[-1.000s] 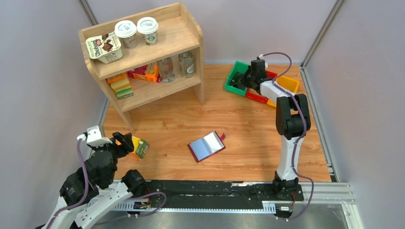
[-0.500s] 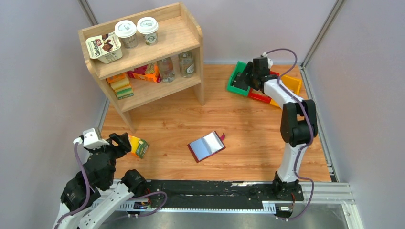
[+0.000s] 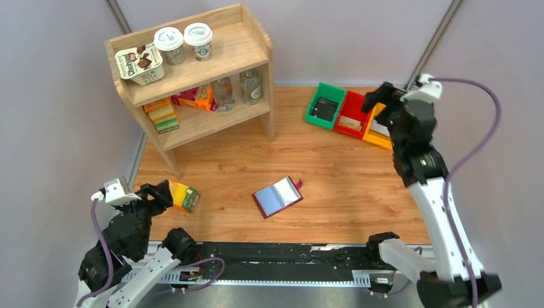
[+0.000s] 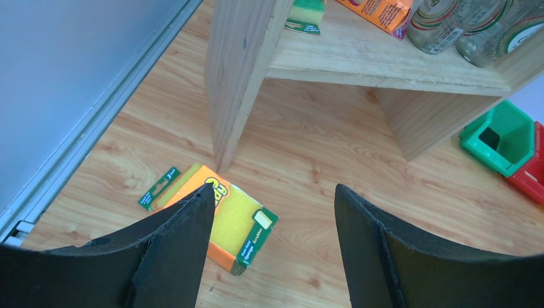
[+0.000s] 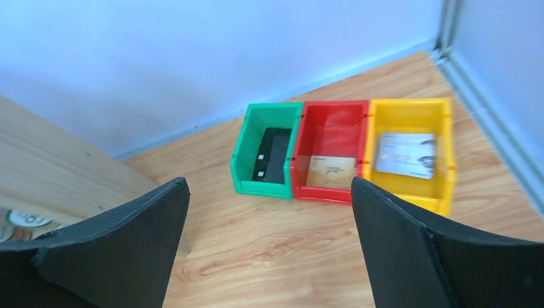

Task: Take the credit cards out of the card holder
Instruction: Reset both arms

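The maroon card holder [image 3: 277, 196] lies open on the wooden table, grey sleeves up, with no gripper near it. Three credit cards lie in the far bins: a black one [image 5: 274, 154] in the green bin [image 5: 245, 160], a tan one [image 5: 330, 170] in the red bin [image 5: 333, 115], and a pale grey one [image 5: 405, 154] in the yellow bin [image 5: 442, 186]. My right gripper [image 5: 269, 184] hangs open and empty, high above the floor in front of the bins. My left gripper [image 4: 274, 189] stands open and empty over the near left, beside a sponge box.
An orange and green sponge box [image 4: 228, 215] lies under the left fingers. A wooden shelf [image 3: 192, 70] with cups, bottles and boxes fills the back left. Grey walls close in both sides, and the right arm [image 3: 430, 179] rears up by the right wall.
The right gripper has lifted off the green bin and swung back to the right, its jaws opening. The black card now lies in that bin. The left arm has barely moved.
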Robot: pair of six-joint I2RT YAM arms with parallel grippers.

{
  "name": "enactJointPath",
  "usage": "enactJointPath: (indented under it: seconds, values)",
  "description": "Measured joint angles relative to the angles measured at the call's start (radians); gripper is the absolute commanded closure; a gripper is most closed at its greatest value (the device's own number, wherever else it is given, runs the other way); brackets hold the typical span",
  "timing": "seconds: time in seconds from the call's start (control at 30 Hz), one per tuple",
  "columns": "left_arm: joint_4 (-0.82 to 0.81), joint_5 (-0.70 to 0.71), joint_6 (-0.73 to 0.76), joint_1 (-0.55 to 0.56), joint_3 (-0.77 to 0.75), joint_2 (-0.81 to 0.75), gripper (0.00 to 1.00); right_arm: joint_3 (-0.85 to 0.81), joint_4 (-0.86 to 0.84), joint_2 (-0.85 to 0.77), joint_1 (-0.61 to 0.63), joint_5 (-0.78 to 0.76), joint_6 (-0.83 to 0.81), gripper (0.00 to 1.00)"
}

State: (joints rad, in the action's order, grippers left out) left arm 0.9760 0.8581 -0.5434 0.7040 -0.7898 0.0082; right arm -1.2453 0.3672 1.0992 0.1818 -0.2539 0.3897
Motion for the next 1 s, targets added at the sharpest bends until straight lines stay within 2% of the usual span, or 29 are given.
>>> enactJointPath:
  seconds: [0.27, 0.37, 0.63, 0.73, 1.0]
  values:
    - [-0.002, 0.0, 0.0, -0.001, 0.0, 0.0, 0.24, 0.2, 0.024, -0.584, 0.0, -0.105, -0.121, 0.0]
    - [-0.002, 0.0, 0.0, -0.001, 0.0, 0.0, 0.24, 0.257, 0.025, -0.713, 0.0, -0.127, -0.157, 0.0]
    - [0.0, -0.002, -0.001, -0.001, 0.0, 0.0, 0.24, 0.539, 0.078, -1.039, 0.0, -0.165, -0.229, 0.0]
    - [-0.001, -0.016, 0.006, -0.001, 0.0, 0.0, 0.24, 0.585, 0.077, -1.097, 0.0, -0.172, -0.247, 0.0]
    - [-0.038, -0.065, 0.069, -0.002, 0.002, 0.0, 0.24, 0.642, 0.067, -1.096, 0.019, -0.146, -0.286, 0.0]
